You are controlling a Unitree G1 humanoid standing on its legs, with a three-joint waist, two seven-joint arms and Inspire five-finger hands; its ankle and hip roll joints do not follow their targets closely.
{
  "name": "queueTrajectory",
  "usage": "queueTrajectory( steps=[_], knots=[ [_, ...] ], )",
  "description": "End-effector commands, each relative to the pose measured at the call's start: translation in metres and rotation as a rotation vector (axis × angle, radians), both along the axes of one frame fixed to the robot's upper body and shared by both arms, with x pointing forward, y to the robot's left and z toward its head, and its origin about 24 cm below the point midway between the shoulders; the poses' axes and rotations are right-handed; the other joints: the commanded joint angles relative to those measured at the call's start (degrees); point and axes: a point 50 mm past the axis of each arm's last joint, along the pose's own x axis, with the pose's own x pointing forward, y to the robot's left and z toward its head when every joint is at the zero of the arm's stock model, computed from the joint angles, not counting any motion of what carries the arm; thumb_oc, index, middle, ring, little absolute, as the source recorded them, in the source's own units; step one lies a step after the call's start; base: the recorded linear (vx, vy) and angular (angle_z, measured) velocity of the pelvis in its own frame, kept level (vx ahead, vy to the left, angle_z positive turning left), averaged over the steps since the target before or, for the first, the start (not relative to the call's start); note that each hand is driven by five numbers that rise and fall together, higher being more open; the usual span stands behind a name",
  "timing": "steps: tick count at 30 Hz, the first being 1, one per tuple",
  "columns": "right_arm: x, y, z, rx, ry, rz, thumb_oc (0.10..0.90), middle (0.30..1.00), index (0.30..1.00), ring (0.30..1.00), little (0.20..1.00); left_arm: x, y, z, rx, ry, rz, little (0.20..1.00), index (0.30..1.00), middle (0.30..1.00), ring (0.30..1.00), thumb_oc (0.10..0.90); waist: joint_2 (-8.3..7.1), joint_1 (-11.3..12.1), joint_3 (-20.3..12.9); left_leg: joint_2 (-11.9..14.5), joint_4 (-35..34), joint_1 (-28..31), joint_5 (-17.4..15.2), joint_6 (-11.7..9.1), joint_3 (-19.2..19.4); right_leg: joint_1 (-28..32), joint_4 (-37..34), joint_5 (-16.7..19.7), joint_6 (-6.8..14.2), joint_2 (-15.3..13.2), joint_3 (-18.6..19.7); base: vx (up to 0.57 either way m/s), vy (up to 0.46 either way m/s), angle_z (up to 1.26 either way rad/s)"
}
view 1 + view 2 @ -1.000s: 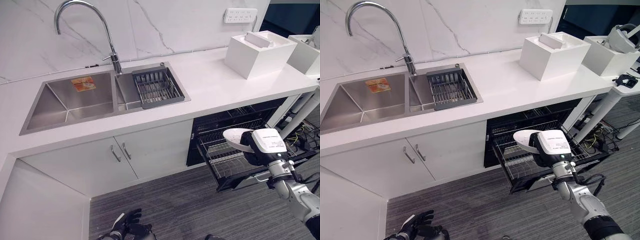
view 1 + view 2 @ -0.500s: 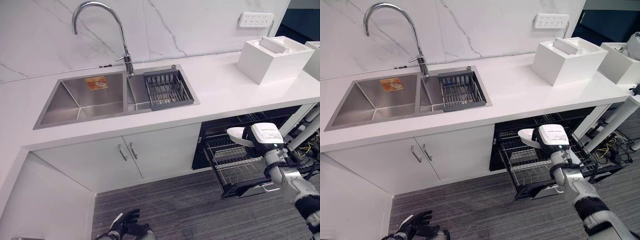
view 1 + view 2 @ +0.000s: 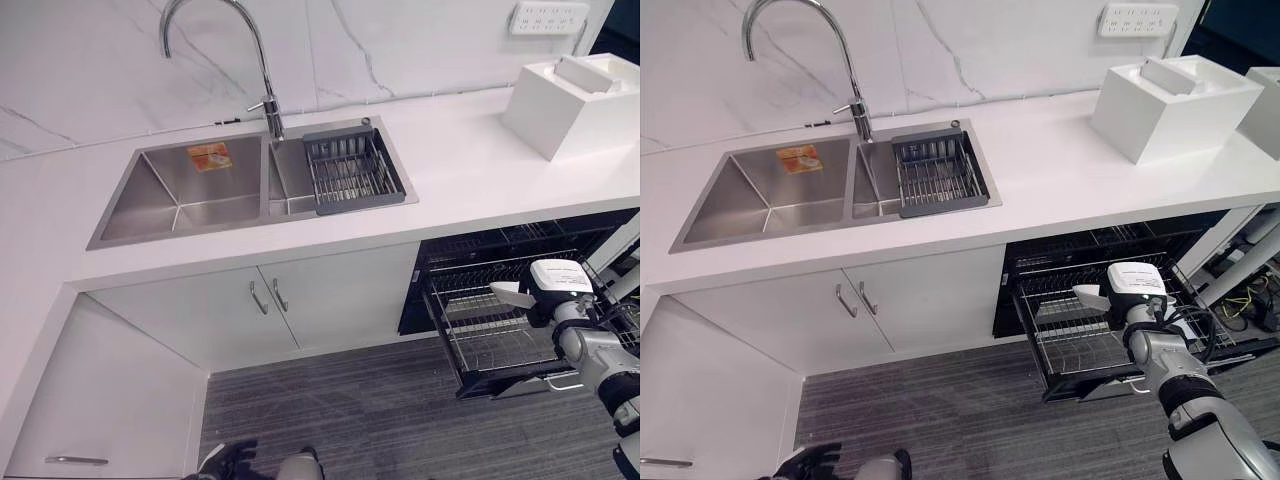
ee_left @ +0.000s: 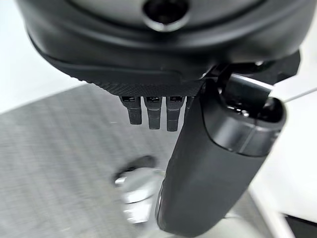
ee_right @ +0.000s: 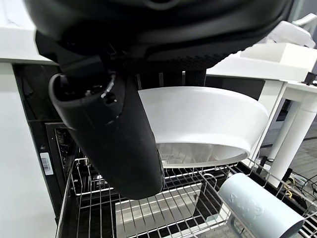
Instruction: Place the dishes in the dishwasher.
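Observation:
My right hand (image 3: 560, 288) is shut on a white bowl (image 3: 508, 296), held low over the pulled-out lower rack (image 3: 478, 338) of the dishwasher under the counter. In the right wrist view the thumb (image 5: 111, 144) lies across the near rim of the bowl (image 5: 208, 124), with the fingers behind its far side and the wire rack (image 5: 148, 206) just beneath. A pale grey mug (image 5: 257, 210) lies on its side in that rack. My left hand (image 3: 805, 462) hangs low near the floor, fingers relaxed and holding nothing.
A double steel sink (image 3: 185, 190) with a tall tap and a dark wire basket (image 3: 352, 170) sits in the white counter. A white box (image 3: 572, 102) stands on the counter at the right. White cabinet doors (image 3: 270, 300) adjoin the dishwasher's left side.
The camera has shifted, so the whole scene slid rightward. My right hand has gone down with the bowl, closer to the rack. The left hand has stayed low.

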Motion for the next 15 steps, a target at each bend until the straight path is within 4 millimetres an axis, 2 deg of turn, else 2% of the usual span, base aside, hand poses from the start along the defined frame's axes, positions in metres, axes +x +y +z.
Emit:
queueTrajectory(
  steps=[1,5,9,13,15],
  knots=[
    [0.035,0.008,0.072,0.017,-0.276,0.041,0.4,0.3,0.3,0.3,0.3,-0.004,0.02,0.008,0.077,-0.004,-0.05,0.9,0.9,0.9,0.9,0.8,-0.77,2.3,-1.1,2.2,-0.7,3.6,-7.7,-0.8,0.2,-2.5,0.8,-5.2,4.2,-2.5,3.4,-0.05,0.036,0.13],
    [0.035,0.005,0.07,0.005,-0.273,0.032,0.4,0.3,0.3,0.3,0.3,-0.006,0.019,0.007,0.075,-0.009,-0.03,0.9,0.9,0.9,0.9,0.8,-0.48,2.5,-0.5,2.1,-0.7,3.0,-7.5,-0.7,0.3,-3.0,0.8,-4.9,4.3,-2.8,3.6,-0.01,0.018,0.07],
    [0.035,0.0,0.077,-0.032,-0.307,0.017,0.4,0.3,0.3,0.3,0.3,-0.007,0.016,0.006,0.066,-0.02,-0.033,0.9,0.9,0.9,0.9,0.8,0.06,2.8,0.2,2.0,-0.7,2.5,-7.4,-0.7,0.1,-3.4,0.8,-4.8,4.2,-2.9,3.6,0.0,0.01,0.01],
    [0.042,0.002,0.097,-0.081,-0.368,0.036,0.4,0.3,0.3,0.3,0.3,0.006,0.016,0.01,0.057,-0.059,-0.043,0.9,0.9,0.9,0.9,0.8,0.38,3.3,2.1,1.8,-0.7,0.6,-6.8,-0.6,-0.3,-5.1,0.8,-4.2,4.6,-3.4,4.1,-0.07,-0.003,0.0],
    [0.046,0.003,0.115,-0.096,-0.417,0.042,0.4,0.3,0.3,0.3,0.3,0.016,0.017,0.013,0.053,-0.085,-0.055,0.9,0.9,0.9,0.9,0.8,0.53,3.3,3.4,1.7,-0.7,-0.7,-6.5,-0.5,-0.7,-6.5,0.8,-3.9,4.5,-3.3,4.5,-0.13,-0.022,0.0]
  ],
)
